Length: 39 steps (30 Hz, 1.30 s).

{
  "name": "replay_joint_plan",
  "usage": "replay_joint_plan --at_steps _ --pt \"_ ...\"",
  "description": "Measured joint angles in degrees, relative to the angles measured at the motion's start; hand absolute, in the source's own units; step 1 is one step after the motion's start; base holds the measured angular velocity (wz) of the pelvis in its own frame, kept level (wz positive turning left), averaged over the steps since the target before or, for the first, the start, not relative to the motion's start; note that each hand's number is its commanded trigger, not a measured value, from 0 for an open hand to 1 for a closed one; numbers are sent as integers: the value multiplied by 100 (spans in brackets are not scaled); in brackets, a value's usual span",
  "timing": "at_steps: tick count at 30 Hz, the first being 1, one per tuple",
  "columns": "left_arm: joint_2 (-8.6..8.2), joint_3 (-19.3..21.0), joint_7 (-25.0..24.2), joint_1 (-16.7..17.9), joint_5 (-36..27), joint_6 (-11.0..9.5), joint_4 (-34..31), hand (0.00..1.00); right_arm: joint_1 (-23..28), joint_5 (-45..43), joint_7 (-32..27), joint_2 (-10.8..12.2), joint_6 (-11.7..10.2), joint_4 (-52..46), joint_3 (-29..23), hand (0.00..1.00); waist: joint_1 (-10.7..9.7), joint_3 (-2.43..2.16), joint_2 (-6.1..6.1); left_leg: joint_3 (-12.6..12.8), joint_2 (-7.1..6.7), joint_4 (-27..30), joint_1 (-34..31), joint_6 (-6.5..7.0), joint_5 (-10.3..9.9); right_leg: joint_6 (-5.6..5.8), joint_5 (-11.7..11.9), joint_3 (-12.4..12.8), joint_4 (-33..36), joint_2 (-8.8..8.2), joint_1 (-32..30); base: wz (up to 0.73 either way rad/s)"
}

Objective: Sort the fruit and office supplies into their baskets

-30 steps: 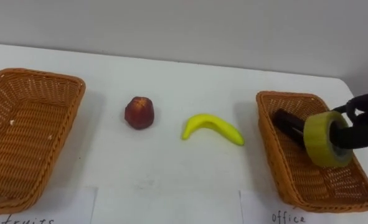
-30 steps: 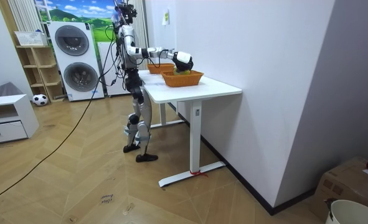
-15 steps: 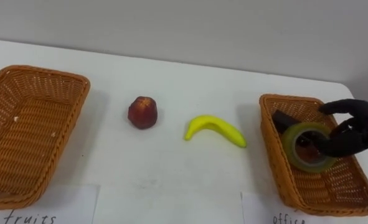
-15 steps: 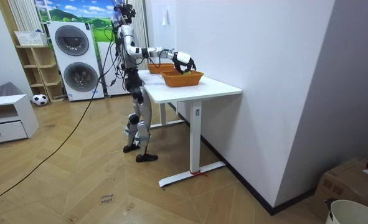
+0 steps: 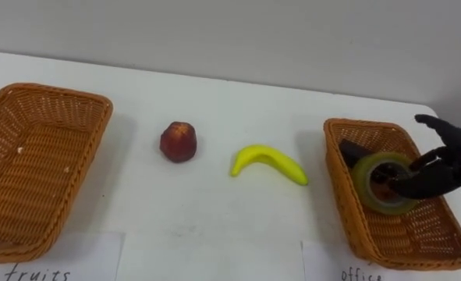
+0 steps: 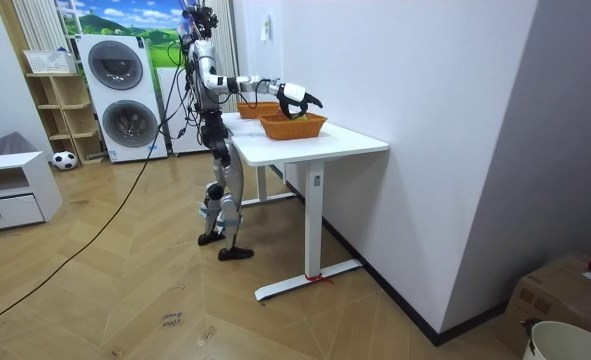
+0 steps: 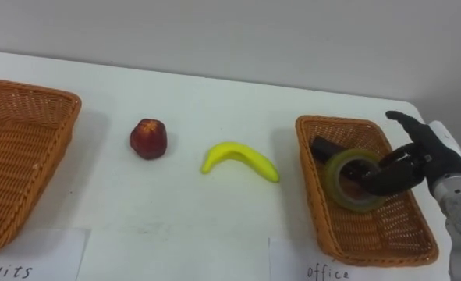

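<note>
Right robot hand: the right robot hand (image 5: 442,162) is hovering over the far right part of the right basket (image 5: 341,191), coming in from the right edge. Its fingers are spreading apart and gripping nothing; one dark fingertip is reaching toward the hole of the tape roll, and whether it is touching the roll cannot be told.
Tape roll: the yellow-green tape roll (image 5: 365,176) is lying inside the right basket, near its middle, tilting slightly so that its hole is facing up and toward the near side.
Dark object: a dark office item (image 5: 350,148) is lying in the same basket, just beyond the tape roll on the far left side; what it is cannot be told.
Banana: the banana (image 5: 267,161) is lying on the white tabletop (image 5: 214,218) between the two baskets, just left of the right basket, touching neither.
Red fruit: a round red fruit (image 5: 178,141) is sitting on the tabletop left of the banana, apart from it.
Left basket: the left basket (image 5: 39,172) is standing at the left end, holding no fruit.
Paper sheets: a white sheet (image 5: 58,261) is lying at the near edge before the left basket, and another (image 5: 335,265) before the right one.
Robot: in the room view it is standing at the tabletop's long left side, stretching its right arm out over the nearer basket.
</note>
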Motion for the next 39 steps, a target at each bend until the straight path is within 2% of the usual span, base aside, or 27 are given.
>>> replay_joint_plan --at_steps 4,6,15,22,25,35,39 --pt "1 2 2 12 2 0 67 0 0 -17 14 0 0 -75 -1 0 -3 9 14 6 0 -10 41 0 0 0 0 5 -3 3 42 0" --pt "0 1 2 25 2 0 88 0 0 -14 24 -1 1 -180 0 0 -5 0 1 6 1 -7 42 0 0 0 1 1 1 -1 43 0" --pt "4 4 -55 110 2 -56 96 0 -34 -65 15 -3 -34 -1023 -8 0 -6 -3 -21 -33 -2 1 37 1 0 3 -2 -23 -5 -17 60 1" --pt "2 -5 -75 92 -122 -58 95 0 -71 147 10 -3 -78 -1536 -8 0 -21 19 -22 -53 6 -5 33 1 -1 4 -3 -53 -16 -13 67 1" --pt "4 16 -75 106 -118 -58 104 0 -240 214 1 -6 -76 -1546 -22 0 -30 31 -13 -47 3 -9 23 2 -1 4 -3 -42 -11 -12 51 -1" --pt "22 21 -82 159 -103 -56 241 0 -373 303 -6 -22 -79 -2116 -93 0 -15 4 14 -43 2 9 20 2 0 3 -2 -28 12 -11 46 0" --pt "46 8 -202 143 -43 -38 246 0 -379 302 6 -23 -77 -2127 -47 0 100 -12 -12 -70 2 18 21 1 0 2 -2 -40 20 -15 56 0"
